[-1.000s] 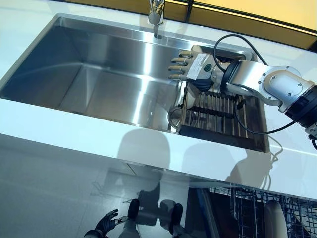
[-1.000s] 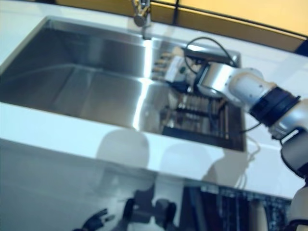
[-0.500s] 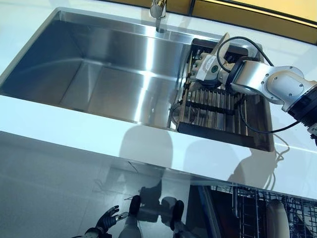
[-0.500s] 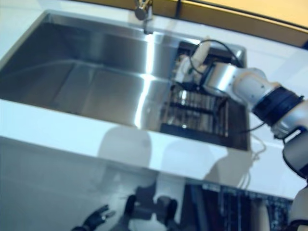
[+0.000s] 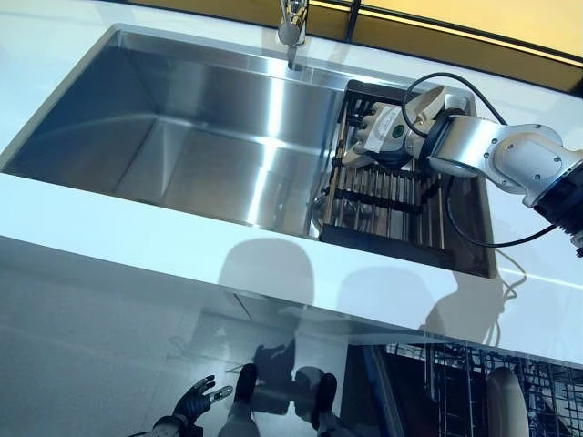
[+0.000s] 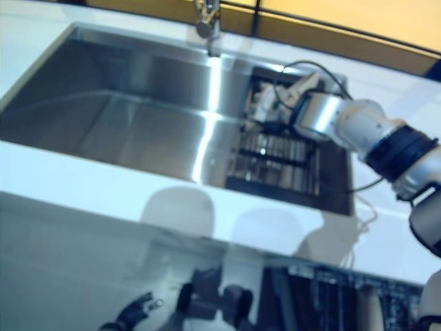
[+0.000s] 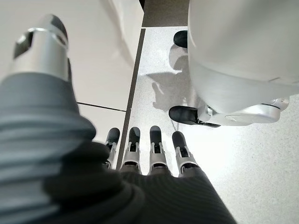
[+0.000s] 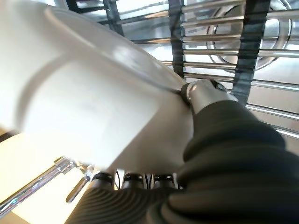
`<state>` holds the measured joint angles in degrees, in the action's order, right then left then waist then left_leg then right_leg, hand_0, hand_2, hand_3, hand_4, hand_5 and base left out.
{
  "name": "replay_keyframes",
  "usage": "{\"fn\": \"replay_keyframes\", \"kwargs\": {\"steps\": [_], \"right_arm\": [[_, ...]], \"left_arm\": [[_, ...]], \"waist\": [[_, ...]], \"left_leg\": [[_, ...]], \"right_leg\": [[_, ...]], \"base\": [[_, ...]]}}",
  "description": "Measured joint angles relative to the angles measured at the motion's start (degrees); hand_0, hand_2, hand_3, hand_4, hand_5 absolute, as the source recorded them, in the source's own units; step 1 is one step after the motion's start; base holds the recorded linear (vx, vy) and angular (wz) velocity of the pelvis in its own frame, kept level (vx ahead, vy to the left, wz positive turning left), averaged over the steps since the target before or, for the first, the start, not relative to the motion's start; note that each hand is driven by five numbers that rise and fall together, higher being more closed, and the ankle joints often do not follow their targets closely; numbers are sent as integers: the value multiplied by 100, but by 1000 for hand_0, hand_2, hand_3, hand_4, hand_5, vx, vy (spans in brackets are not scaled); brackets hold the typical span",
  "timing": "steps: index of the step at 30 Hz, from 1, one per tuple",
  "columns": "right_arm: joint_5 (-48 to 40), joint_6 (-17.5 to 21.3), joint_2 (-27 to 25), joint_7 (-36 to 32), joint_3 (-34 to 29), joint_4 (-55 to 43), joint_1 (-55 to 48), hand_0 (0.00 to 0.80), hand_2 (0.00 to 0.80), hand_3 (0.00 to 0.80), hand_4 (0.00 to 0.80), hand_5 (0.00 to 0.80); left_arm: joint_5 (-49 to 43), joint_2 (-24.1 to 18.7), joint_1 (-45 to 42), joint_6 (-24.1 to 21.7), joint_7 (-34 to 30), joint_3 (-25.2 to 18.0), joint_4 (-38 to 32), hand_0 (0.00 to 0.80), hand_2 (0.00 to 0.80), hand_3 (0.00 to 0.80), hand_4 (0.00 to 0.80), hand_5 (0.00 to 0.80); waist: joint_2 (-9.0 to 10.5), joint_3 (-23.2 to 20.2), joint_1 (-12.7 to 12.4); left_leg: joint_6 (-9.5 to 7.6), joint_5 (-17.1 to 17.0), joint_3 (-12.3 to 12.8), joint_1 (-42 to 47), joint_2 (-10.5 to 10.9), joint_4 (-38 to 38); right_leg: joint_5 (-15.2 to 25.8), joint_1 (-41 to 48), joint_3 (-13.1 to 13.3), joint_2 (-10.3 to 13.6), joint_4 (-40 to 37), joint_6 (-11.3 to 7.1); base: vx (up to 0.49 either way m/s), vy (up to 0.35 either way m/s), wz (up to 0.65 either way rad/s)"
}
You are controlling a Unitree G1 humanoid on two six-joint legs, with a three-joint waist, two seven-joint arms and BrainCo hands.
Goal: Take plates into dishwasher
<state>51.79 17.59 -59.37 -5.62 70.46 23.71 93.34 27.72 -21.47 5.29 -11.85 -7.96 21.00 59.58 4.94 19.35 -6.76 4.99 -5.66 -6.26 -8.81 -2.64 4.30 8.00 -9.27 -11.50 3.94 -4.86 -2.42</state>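
My right hand [image 5: 386, 133] reaches into the right end of the steel sink [image 5: 182, 137], over the back of a dark wire dish rack [image 5: 392, 196]. In the right wrist view a white plate [image 8: 84, 93] stands tilted against the rack bars, pinched between the thumb [image 8: 204, 90] on its face and the fingers beneath its rim. From the head only a pale edge of that plate [image 5: 426, 98] shows behind the hand. My left hand [image 5: 196, 405] hangs low near the floor, fingers [image 7: 156, 149] straight and holding nothing.
A faucet [image 5: 290, 27] rises at the back of the sink. The white counter [image 5: 137, 241] runs along the front. Below at lower right, the open dishwasher's wire rack [image 5: 451, 391] holds a white plate [image 5: 506, 405] on edge.
My right hand has moved right from the open basin onto the back of the dish rack and closed on the plate. The left hand has stayed low.
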Motion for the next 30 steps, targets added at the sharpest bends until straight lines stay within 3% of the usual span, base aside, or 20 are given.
{"fn": "replay_keyframes", "kwargs": {"steps": [9, 17, 22, 30], "right_arm": [[-249, 0, -10, 153, 0, 163, 129, 800, 800, 800, 800, 800], [-931, -4, -14, 277, 1, 216, 133, 800, 800, 800, 800, 800], [-2509, -295, -18, 317, -10, 262, 129, 800, 800, 800, 800, 800], [-4224, -1020, -254, 368, -1167, 387, -769, 800, 800, 800, 800, 800]], "left_arm": [[-3, -9, -26, 27, 1, -14, 20, 0, 0, 0, 0, 0], [-3, 19, -125, 114, -2, -26, 93, 0, 0, 0, 0, 0], [-99, 123, -413, 161, -6, -23, 143, 0, 0, 0, 0, 0], [-246, 296, -571, 255, -124, -22, 219, 0, 0, 0, 0, 0]], "waist": [[332, -319, 105], [364, -804, 140], [372, -1274, 292], [322, -1765, 584]], "left_leg": [[-1, 1, 86, 185, 2, 38], [-7, 25, 205, 396, 2, 52], [-51, 108, 409, 535, 16, 54], [-121, 251, 801, 956, 45, 60]], "right_leg": [[-1, 123, 84, 5, -1, 0], [-15, 272, 191, 5, -1, -16], [-16, 313, 405, 13, -1, -16], [-6, 527, 789, 18, -25, -40]], "base": [[16, 14, -3], [43, 41, -7], [51, 67, -21], [35, 83, -22]]}}
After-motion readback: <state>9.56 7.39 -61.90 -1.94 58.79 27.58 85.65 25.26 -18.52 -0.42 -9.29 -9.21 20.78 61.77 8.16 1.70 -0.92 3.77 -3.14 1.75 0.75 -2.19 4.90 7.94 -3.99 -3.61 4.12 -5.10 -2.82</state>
